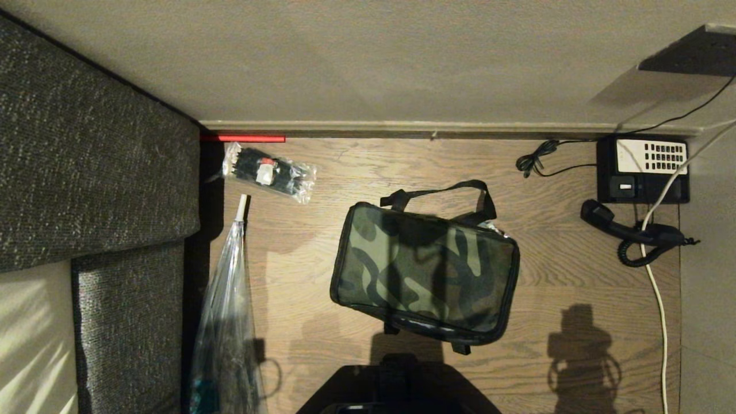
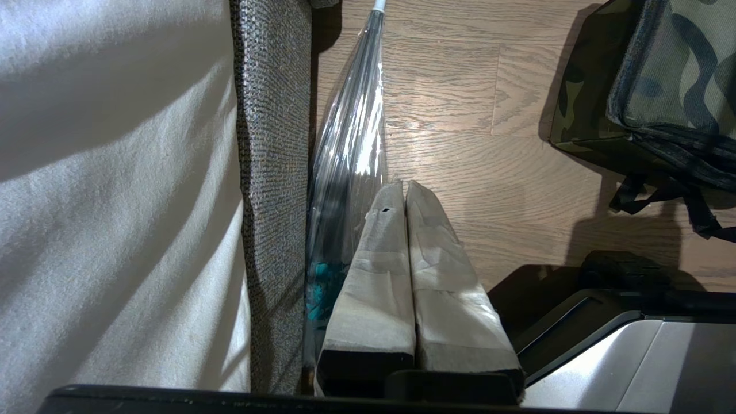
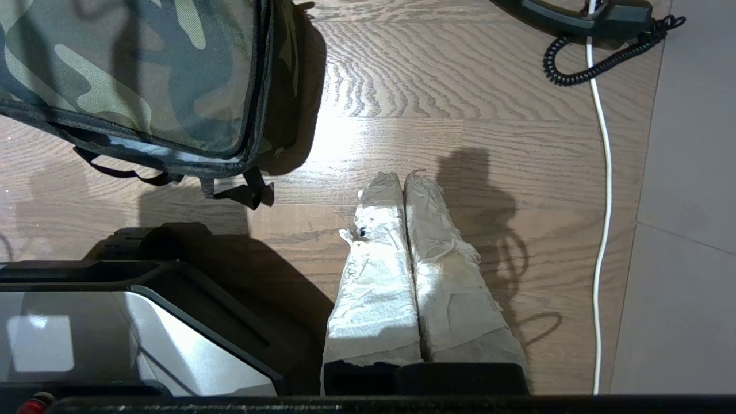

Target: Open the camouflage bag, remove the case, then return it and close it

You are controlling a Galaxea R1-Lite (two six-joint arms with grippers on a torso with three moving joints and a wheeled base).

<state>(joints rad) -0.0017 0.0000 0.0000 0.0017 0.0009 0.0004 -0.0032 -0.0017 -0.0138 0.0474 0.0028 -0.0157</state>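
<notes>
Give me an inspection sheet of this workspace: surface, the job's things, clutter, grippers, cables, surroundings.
Surface: wood-plank floor, bare between the items.
Job's things: camouflage bag lies flat mid-floor, closed, black straps at both long edges; case not seen.
Clutter: clear plastic packet of black items near the wall; clear folded umbrella along the sofa; red strip at the baseboard.
Grippers: left gripper shut, empty, above the floor beside the umbrella; right gripper shut, empty, above bare floor beside the bag. Neither touches the bag.
Cables: white cable runs across the handset; coiled cord and a thin black wire by the desk phone.
Surroundings: grey sofa, beige wall.
</notes>
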